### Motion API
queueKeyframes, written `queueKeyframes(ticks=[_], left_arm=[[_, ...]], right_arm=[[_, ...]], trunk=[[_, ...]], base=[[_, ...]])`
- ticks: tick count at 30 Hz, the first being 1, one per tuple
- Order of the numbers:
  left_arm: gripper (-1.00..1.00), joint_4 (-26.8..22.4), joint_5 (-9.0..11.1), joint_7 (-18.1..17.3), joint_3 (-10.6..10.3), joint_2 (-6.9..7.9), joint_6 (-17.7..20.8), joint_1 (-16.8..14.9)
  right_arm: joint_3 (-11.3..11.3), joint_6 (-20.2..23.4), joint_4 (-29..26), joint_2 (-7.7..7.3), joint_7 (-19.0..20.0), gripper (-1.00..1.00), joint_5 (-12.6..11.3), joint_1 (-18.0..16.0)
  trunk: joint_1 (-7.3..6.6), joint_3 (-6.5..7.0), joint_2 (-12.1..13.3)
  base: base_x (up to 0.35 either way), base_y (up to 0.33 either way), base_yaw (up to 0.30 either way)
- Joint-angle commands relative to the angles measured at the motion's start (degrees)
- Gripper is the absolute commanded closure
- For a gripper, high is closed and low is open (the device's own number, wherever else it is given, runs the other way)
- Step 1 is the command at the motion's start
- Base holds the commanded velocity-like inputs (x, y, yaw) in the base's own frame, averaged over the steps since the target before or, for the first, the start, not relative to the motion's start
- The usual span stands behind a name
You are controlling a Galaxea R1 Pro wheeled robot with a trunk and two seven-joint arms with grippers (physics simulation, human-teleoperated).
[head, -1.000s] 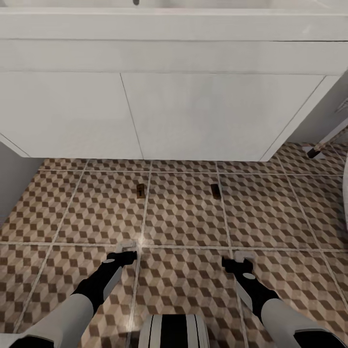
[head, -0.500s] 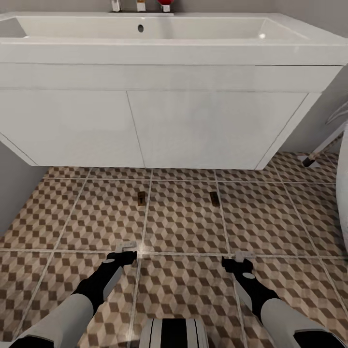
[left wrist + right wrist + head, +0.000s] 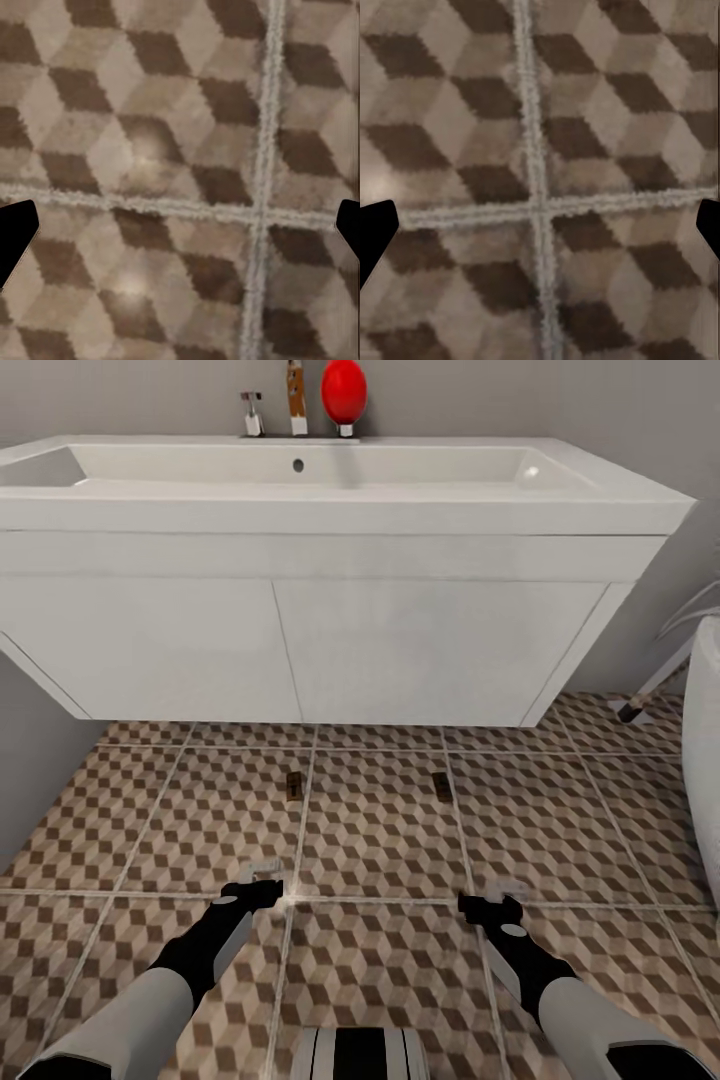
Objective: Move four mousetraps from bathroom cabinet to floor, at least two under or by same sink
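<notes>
Two small dark mousetraps lie on the cube-patterned bathroom floor (image 3: 380,840) just in front of the white sink unit (image 3: 330,650): one (image 3: 294,785) on the left by a grout line, the other (image 3: 439,785) on the right. My left gripper (image 3: 262,875) hangs low over the tiles nearer me, open and empty, its dark fingertips (image 3: 16,236) wide apart over a grout cross. My right gripper (image 3: 505,890) is likewise open and empty above the floor, its fingertips (image 3: 375,232) at the picture's edges. The cabinet is in view.
On the basin's (image 3: 300,465) back edge stand a tap (image 3: 252,412), a tall faucet (image 3: 297,398) and a red oval object (image 3: 344,392). A grey wall (image 3: 30,760) closes the left side. A white rounded fixture (image 3: 703,750) and a slanted leg (image 3: 650,685) stand at the right.
The head view has tilted up, showing the basin top and the items on it; the traps sit lower in the picture. Both arms hold the same pose.
</notes>
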Motion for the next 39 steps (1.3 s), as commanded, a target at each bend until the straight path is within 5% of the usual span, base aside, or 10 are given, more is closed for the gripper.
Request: queueKeyframes(ticks=[1,39], left_arm=[[-1.00,-0.1,0.6,0.5,-0.5,0.06,0.2,0.0],[-1.00,-0.2,0.6,0.6,-0.4,0.06,0.1,0.0]], right_arm=[[0.3,-0.2,0.0,-0.01,-0.2,-1.00,-0.5,0.0],[0.3,-0.2,-0.2,0.02,-0.3,-1.00,-0.5,0.0]], trunk=[[-0.03,0.19,0.0],[-1.01,8.61,0.5]], base=[[0.000,0.000,0.000],[0.000,0.000,0.000]])
